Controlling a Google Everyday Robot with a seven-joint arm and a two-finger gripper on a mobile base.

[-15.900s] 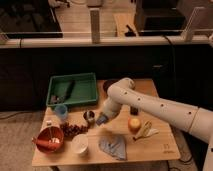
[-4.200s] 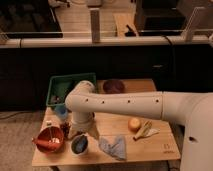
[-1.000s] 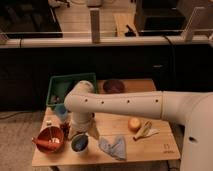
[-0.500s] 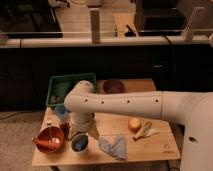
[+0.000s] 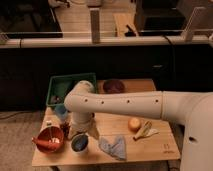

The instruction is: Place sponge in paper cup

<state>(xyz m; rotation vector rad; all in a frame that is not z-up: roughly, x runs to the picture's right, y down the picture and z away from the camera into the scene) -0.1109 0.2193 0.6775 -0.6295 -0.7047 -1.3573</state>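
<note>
Sponge (image 5: pixel 80 143) sits inside the paper cup (image 5: pixel 80 145), near the surface's (image 5: pixel 150 150) front left edge. Gripper (image 5: pixel 81 131) hangs just above the cup, jaws spread, released. Red bowl (image 5: pixel 49 140) left of cup; blue-grey cloth (image 5: pixel 114 146) right.

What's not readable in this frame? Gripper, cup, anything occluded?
- Gripper: camera view, sits low just above the short round white paper cup; its spread fingers show below the white arm's elbow.
- Small blue-grey sponge: a dark blue-grey patch fills the cup's mouth; how deep it sits cannot be told.
- Green plastic bin: right side and contents hidden by the arm.
- Red bowl: contents too blurred to name.
</note>
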